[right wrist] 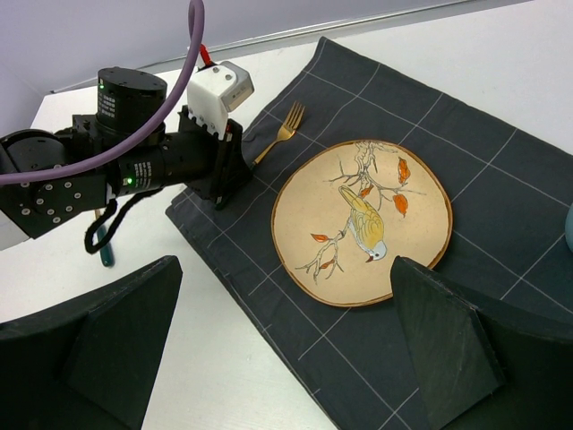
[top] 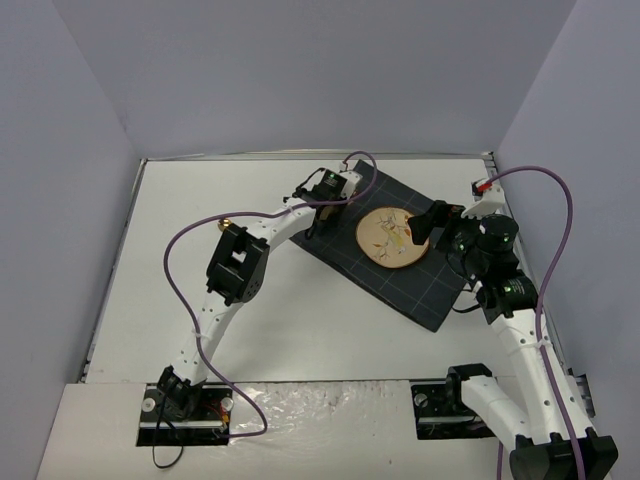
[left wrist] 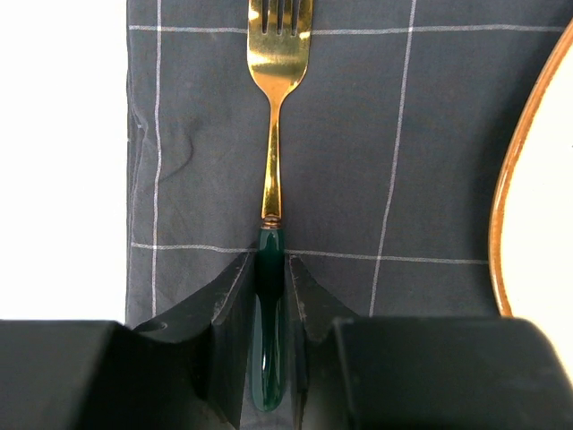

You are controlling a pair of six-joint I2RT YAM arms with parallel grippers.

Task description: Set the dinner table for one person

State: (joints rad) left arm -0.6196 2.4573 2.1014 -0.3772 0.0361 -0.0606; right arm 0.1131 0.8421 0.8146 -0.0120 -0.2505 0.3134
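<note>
A gold fork [left wrist: 271,134] with a dark green handle lies flat on the dark grey checked cloth [left wrist: 358,134], left of the round bird-painted plate [top: 392,238]. My left gripper [left wrist: 269,269] is low over the cloth, its jaws shut on the fork's green handle, tines pointing away. The right wrist view shows the same fork [right wrist: 285,125] reaching out past the left gripper [right wrist: 224,175], beside the plate [right wrist: 363,219]. My right gripper [right wrist: 285,269] hangs open high above the plate's right rim, holding nothing. The cloth [top: 420,290] lies on the white dinner table [top: 200,200].
A dark green handle [right wrist: 106,251] lies on the white table left of the cloth, partly under the left arm; a gold tip [top: 225,218] shows there from above. A blue object [right wrist: 568,228] peeks in at the right. Grey walls enclose three sides. Purple cables loop over both arms.
</note>
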